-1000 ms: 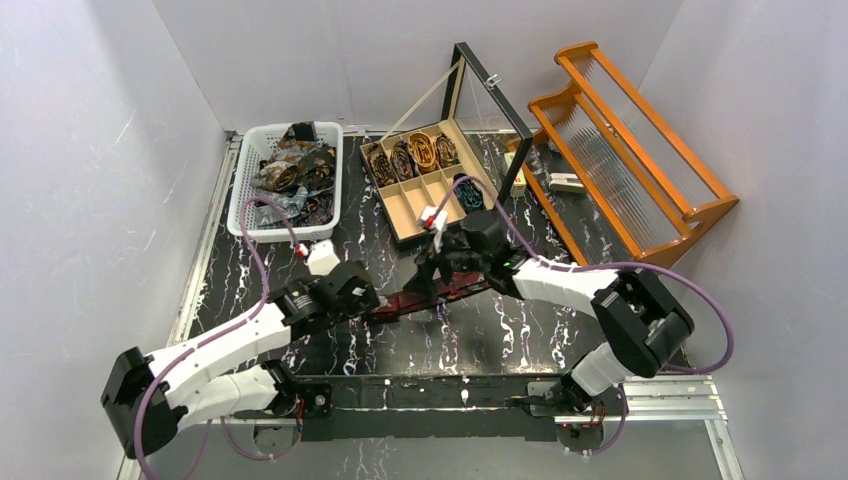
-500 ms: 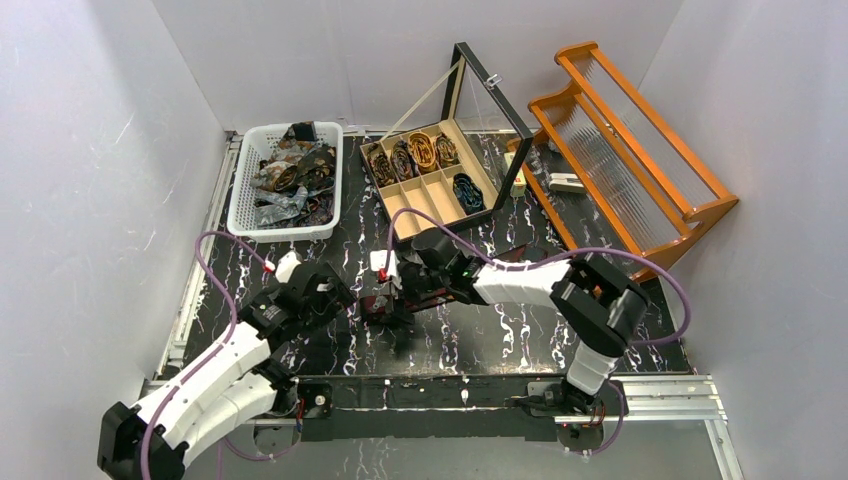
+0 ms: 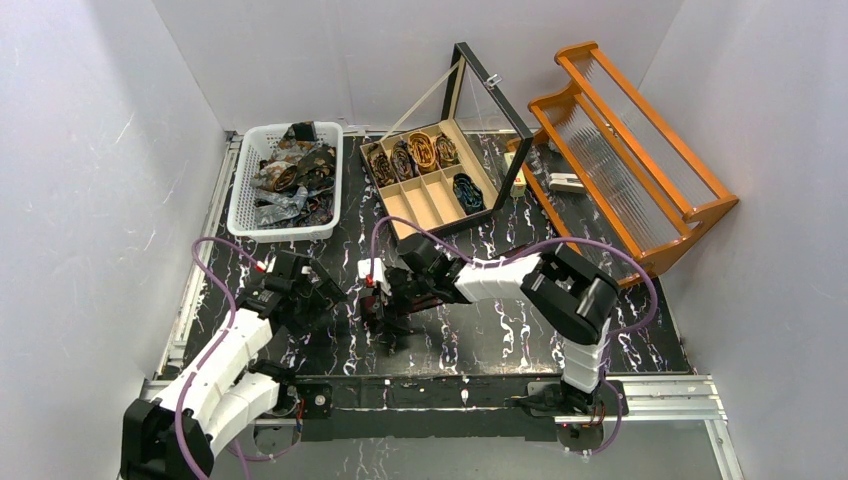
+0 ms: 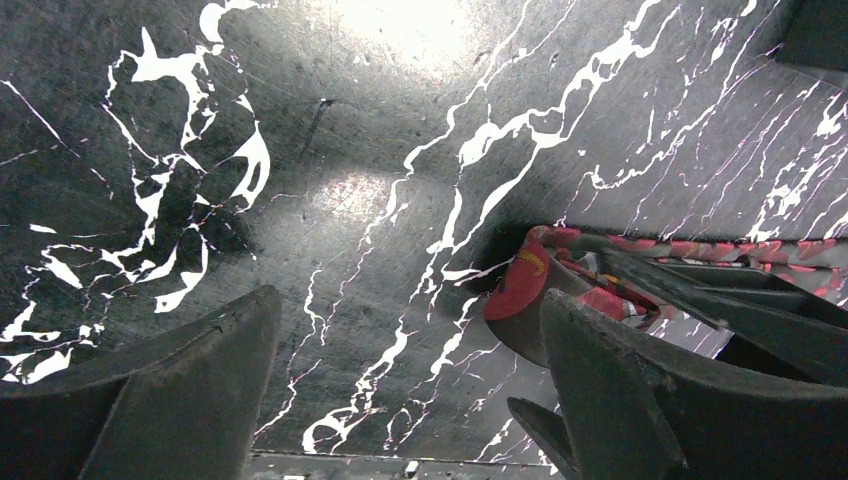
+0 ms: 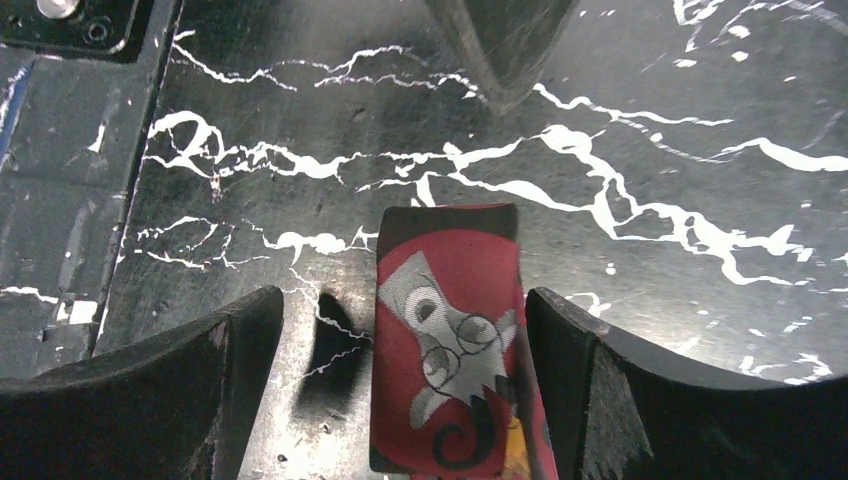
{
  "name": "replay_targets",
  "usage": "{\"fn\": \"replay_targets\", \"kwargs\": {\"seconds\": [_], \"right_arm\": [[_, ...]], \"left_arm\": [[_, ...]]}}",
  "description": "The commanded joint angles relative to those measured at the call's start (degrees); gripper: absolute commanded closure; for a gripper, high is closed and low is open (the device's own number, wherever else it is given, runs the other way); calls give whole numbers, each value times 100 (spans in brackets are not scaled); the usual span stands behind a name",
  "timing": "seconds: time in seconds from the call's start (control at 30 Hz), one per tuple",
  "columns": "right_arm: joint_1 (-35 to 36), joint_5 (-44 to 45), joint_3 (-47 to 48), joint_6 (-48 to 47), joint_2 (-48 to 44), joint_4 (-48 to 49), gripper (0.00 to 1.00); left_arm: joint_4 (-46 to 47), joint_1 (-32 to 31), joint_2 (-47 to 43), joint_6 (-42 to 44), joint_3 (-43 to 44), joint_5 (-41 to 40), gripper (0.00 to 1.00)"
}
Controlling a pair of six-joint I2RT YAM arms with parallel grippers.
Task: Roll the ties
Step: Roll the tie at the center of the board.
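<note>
A red patterned tie (image 5: 447, 350) lies on the black marbled table, its squared end with a grey figure pointing away from me between my right gripper's (image 5: 405, 385) open fingers; the right finger (image 5: 600, 370) is close beside its edge. In the left wrist view the tie's (image 4: 528, 285) folded red end sits just past my right finger (image 4: 620, 400), with the other gripper's dark fingers (image 4: 700, 290) over it. My left gripper (image 4: 410, 400) is open and empty, just left of the tie. From above, the left gripper (image 3: 322, 300) and right gripper (image 3: 385, 308) are side by side at the table's front middle.
A white basket (image 3: 243, 185) of loose ties stands at the back left. An open wooden compartment box (image 3: 425, 215) holds several rolled ties, its glass lid raised. An orange wooden rack (image 3: 630, 140) stands at the right.
Both grippers have moved left and nearer. The tie, loose on the table a second ago, is now between the right gripper's open fingers, and the left gripper has drawn back left.
</note>
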Motion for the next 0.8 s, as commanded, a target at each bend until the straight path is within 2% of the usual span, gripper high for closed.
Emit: {"fn": "replay_targets", "kwargs": {"seconds": [0.0,0.17,0.23,0.33,0.4,0.5,0.63,0.77], "right_arm": [[52,-59,336,-274,250,-166,2],[47,531,488,-527,646,-286,3],[45,566,589,-755,770,-581,6],[36,592,642,-1024,821,-1023,21],[11,622,515,-1020,810,-1073,26],[-8,530,333,-1159,768,-1219,26],[-12,334,295,-1362,749,-1497,14],[-65,500,297,-1590,768,-1732,17]], "left_arm": [[-357,92,-56,348,195,202,2],[-157,95,-447,240,-61,639,2],[-116,92,-454,220,-137,716,2],[-126,97,-416,257,-193,785,2],[-61,96,-385,338,-228,912,2],[-19,95,-311,418,-210,984,1],[-14,93,-278,445,-243,1043,2],[14,98,-321,404,-286,1097,2]]}}
